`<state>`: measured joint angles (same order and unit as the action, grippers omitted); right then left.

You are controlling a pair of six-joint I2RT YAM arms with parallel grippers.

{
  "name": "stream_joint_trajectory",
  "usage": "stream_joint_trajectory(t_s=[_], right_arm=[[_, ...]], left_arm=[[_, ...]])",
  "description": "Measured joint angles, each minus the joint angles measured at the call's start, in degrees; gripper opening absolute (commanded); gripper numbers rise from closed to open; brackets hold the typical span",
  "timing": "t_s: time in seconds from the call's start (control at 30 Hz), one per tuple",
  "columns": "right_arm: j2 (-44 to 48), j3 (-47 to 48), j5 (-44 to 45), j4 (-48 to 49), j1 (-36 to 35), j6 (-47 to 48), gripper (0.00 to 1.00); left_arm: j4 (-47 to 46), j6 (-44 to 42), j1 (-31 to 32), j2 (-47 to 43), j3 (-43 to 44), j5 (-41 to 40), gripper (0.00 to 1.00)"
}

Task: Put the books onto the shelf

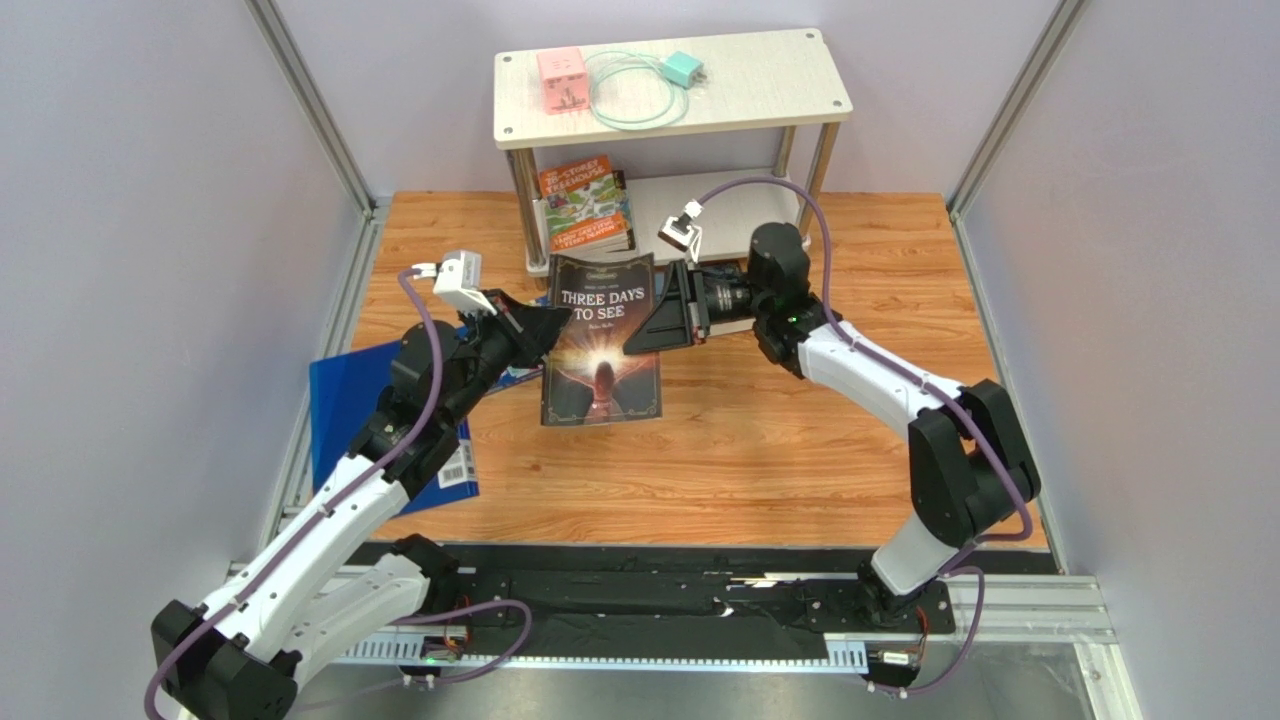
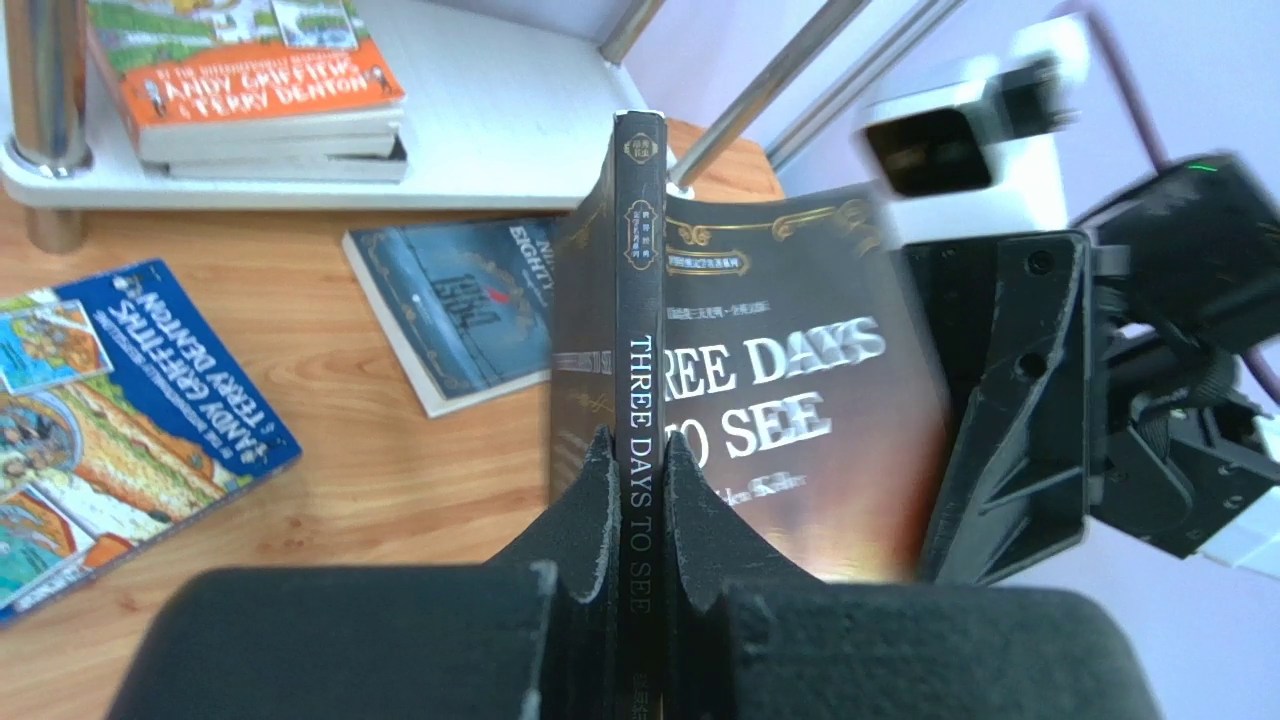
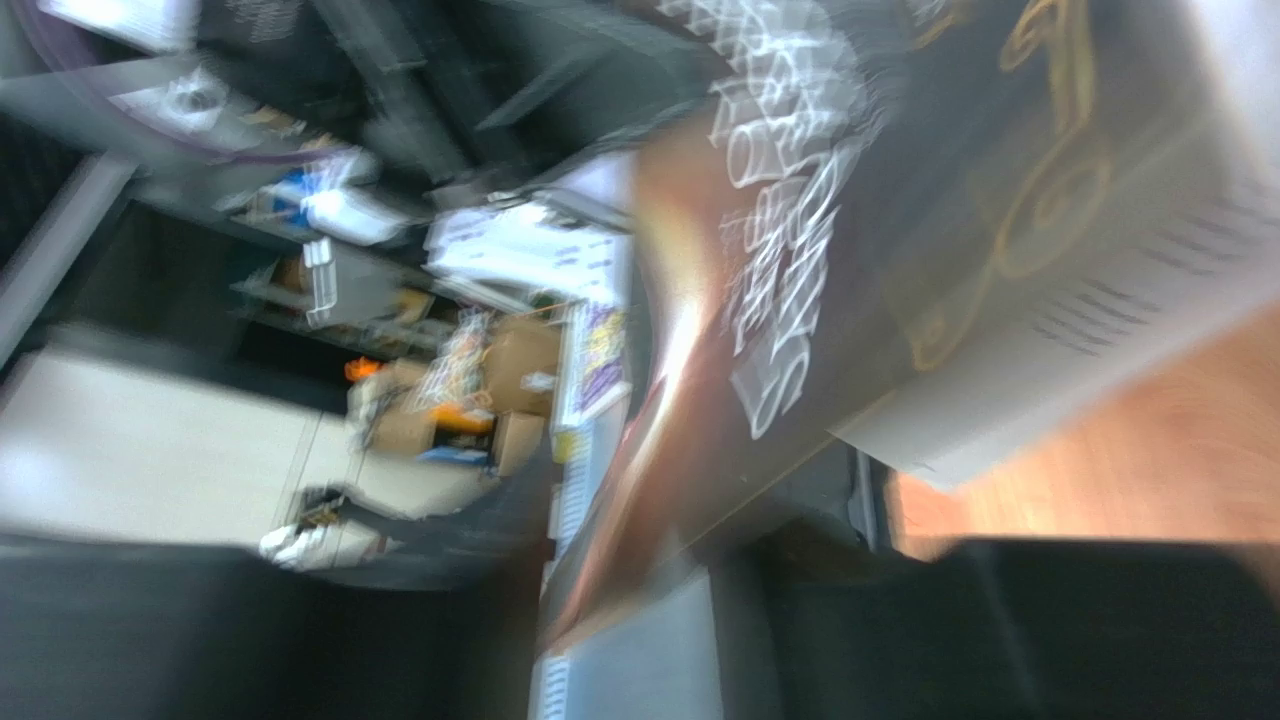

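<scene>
Blue cartoon book (image 2: 105, 420) lies flat on the table (image 2: 376, 480), beneath the left pincer (image 2: 642, 450). Dark blue-grey book (image 2: 458, 300) is also flat, to the right of that pincer's tips, just short of the shelf (image 1: 781, 75).

Left pincer is clamped tight on the spine of the black "Three Days to See" book (image 2: 781, 405), with its fingers (image 2: 594, 510) pinching either side of the spine. The book is held above the table and partly hides the dark blue-grey one in the wrist view.

Right pincer (image 1: 661, 323) sits at the black book's far edge, directly across from the left pincer. Its wrist view is smeared, but it stands partly open and isn't gripping.

The shelf is beyond both pincers. Orange book (image 1: 583, 203) tops a small stack on the lower board, ahead of the left pincer. Top board holds a pink box (image 1: 559, 75) and a teal plug (image 1: 684, 69) with its cable (image 1: 631, 102).
</scene>
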<state>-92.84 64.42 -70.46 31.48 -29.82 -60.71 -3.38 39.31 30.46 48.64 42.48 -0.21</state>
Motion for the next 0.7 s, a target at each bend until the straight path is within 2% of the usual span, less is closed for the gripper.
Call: stream_joint_trajectory(t_s=[0.03,0.07,0.13,0.17,0.27,0.47,0.57,0.7], right_arm=[[0.0,1.3,1.2,-7.3,0.0,4.4,0.6],[0.1,2.4,3.6,-13.6,-0.2,9.0,0.75],[0.3,3.7,8.3,-22.8,-0.7,15.6,0.96],[0.6,3.7,9.6,-25.1,-0.8,17.3,1.0],[2.2,3.3,13.2,-30.9,-0.8,21.9,1.0],[6.9,-3.5,17.4,-28.9,-0.3,22.2,1.0],[9.4,-9.0,19.6,-24.0,-0.3,20.0,1.0],[12.5,-18.2,22.7,-12.4,-0.3,13.9,1.0]], left_arm=[[0.1,-0.3,0.0,-0.3,0.3,-0.2,0.0],[0.3,-0.4,0.1,-0.6,0.8,0.2,0.0],[0.7,-0.9,0.9,-1.2,1.6,1.6,0.0],[1.3,-1.1,1.2,-1.5,2.0,2.4,0.0],[2.6,-1.8,1.9,-1.7,3.3,4.6,0.0],[3.0,-1.9,1.8,-1.5,4.7,6.3,0.0],[2.4,-1.7,1.8,-1.5,5.4,7.0,0.0],[-0.2,-0.6,1.8,-0.7,5.7,8.3,0.0]])
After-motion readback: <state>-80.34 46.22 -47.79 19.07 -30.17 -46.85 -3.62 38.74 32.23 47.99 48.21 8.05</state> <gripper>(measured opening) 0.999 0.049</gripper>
